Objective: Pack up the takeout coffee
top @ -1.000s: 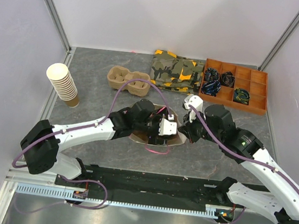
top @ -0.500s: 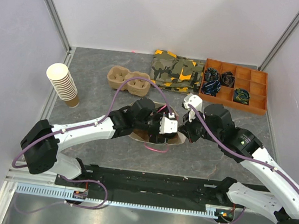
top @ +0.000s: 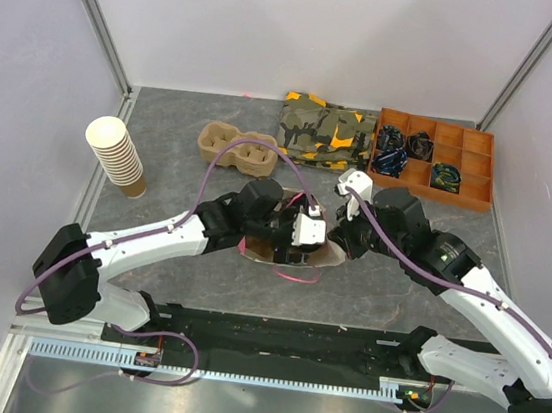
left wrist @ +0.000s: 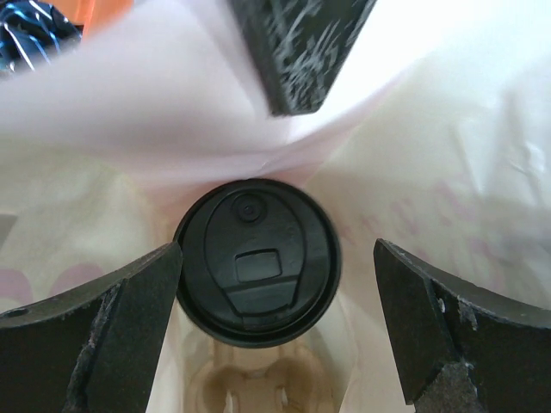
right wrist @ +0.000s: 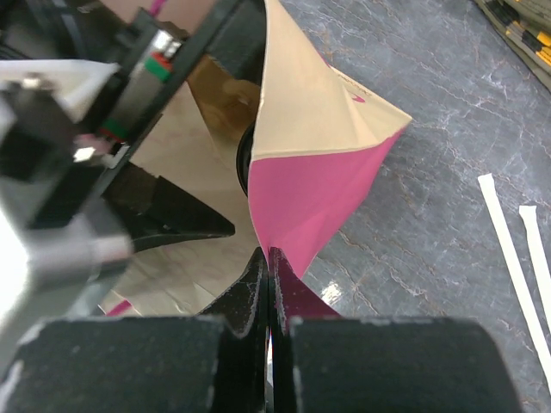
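Mid-worktop: right gripper [right wrist: 269,267] pinched tight on the paper bag [right wrist: 301,120] rim. Left gripper [left wrist: 277,249] at the bag mouth, jaws spread wide, one either side of the takeout coffee [left wrist: 256,261], which stands upright inside the bag, lid on. Far right corner: orange tray [top: 433,157].

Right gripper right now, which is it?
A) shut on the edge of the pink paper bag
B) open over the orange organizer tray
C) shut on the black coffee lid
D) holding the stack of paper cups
A: the right wrist view shows the right gripper with its fingers pressed together on the edge of the pink paper bag.
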`<move>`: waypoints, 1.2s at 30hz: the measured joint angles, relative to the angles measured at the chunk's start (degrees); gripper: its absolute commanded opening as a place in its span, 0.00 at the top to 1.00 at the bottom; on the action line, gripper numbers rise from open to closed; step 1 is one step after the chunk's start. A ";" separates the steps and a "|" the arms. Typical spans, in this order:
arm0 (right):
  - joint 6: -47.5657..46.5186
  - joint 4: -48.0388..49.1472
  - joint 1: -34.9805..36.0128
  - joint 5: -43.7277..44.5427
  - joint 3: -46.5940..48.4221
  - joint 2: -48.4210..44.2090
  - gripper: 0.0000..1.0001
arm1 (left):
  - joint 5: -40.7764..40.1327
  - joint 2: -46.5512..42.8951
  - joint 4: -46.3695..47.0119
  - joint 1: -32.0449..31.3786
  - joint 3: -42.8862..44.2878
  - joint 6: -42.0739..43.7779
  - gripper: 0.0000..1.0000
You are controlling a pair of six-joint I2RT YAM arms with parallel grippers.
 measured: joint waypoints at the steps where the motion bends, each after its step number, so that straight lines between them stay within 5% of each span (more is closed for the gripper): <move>1: 0.15 0.00 -0.11 0.04 0.04 0.20 1.00 | 0.24 -0.09 -0.17 0.04 0.13 0.00 0.00; 36: 3.17 -4.15 -2.56 1.31 6.23 5.73 1.00 | 9.44 -4.61 0.07 6.08 6.19 -3.72 0.01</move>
